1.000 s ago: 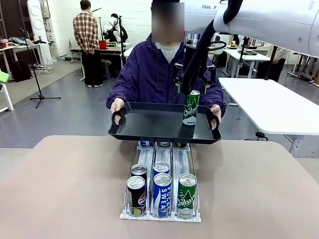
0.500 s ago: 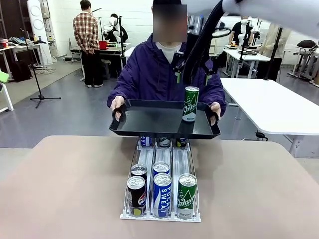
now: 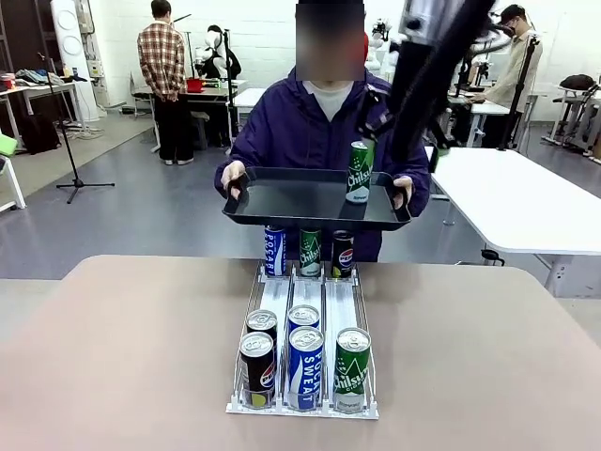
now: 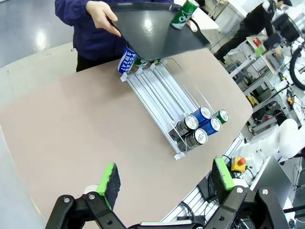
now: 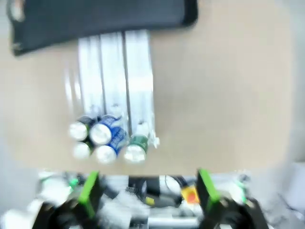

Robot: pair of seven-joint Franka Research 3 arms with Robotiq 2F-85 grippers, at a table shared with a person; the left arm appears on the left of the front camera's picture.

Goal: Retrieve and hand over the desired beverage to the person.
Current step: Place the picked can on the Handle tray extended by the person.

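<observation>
The person (image 3: pixel 315 122) in a dark purple jacket holds a black tray (image 3: pixel 291 202) with both hands beyond the table's far edge. A green Chilsung can (image 3: pixel 358 171) stands upright on the tray's right side, with nothing gripping it. My right arm (image 3: pixel 437 47) hangs above and to the right of that can. Its gripper (image 5: pixel 147 188) is open and empty, looking down on the tray (image 5: pixel 95 19) in a blurred view. My left gripper (image 4: pixel 167 176) is open and empty, high over the near side of the table, with the tray (image 4: pixel 152 33) and can (image 4: pixel 183 13) far ahead.
A clear three-lane can rack (image 3: pixel 305 301) lies in the middle of the table (image 3: pixel 113 357). Black, blue and green cans (image 3: pixel 305 366) stand at its front, and three more cans (image 3: pixel 310 252) at its back. A white table (image 3: pixel 516 197) stands at the right.
My right gripper rose off the green can and swung up and to the right, leaving the can on the tray. The person lifted the tray and drew it back, uncovering the rack's back cans.
</observation>
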